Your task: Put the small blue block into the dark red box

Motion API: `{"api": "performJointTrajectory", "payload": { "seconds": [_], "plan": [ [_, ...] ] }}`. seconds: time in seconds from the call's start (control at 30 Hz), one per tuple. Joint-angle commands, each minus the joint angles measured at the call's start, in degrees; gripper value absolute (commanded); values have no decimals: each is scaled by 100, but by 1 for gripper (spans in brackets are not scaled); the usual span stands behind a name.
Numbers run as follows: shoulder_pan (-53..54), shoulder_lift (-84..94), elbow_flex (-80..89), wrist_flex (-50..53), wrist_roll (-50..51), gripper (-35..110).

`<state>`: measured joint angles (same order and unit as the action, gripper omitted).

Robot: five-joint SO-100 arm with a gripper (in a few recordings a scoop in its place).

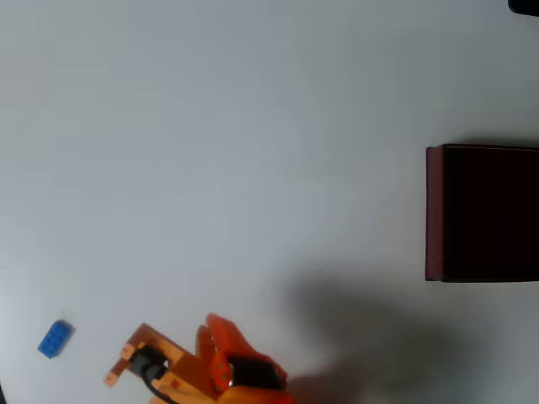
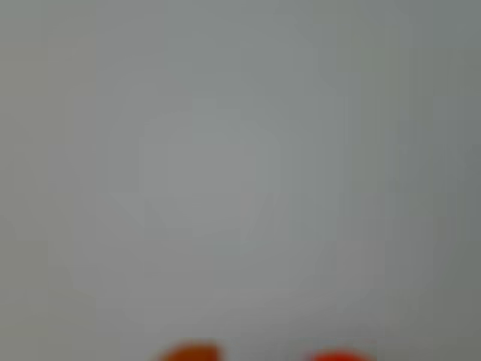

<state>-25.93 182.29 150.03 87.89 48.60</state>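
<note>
The small blue block (image 1: 55,338) lies flat on the pale table near the bottom left corner of the overhead view. At the bottom edge, to the right of the block and apart from it, sits my orange gripper (image 1: 209,333), pointing up the picture. In the blurred wrist view its two orange fingertips (image 2: 188,352) peek in at the bottom with bare table between them, so my gripper (image 2: 263,355) is open and holds nothing. The dark red box (image 1: 434,213), with a near-black inside, stands at the right edge, far from both.
The pale grey table (image 1: 253,151) stretches bare between the gripper and the box. A small dark object (image 1: 526,5) sits in the top right corner. The arm's shadow falls to the right of the gripper.
</note>
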Motion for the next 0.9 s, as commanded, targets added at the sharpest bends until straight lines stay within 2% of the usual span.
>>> {"api": "performJointTrajectory", "payload": {
  "seconds": [0.0,0.23,0.4,0.5,0.6,0.73,0.87],
  "plan": [
    [-325,-35,-404,220,1151,3],
    [-1230,-158,-132,44,4113,5],
    [-1661,-1521,-589,0,5546,5],
    [-2188,-2224,-853,35,6803,12],
    [-2593,-2584,-729,-422,7734,19],
    [-3243,-3331,-932,-457,9404,20],
    [-3586,-4166,-1380,-589,10283,20]
  ]
}}
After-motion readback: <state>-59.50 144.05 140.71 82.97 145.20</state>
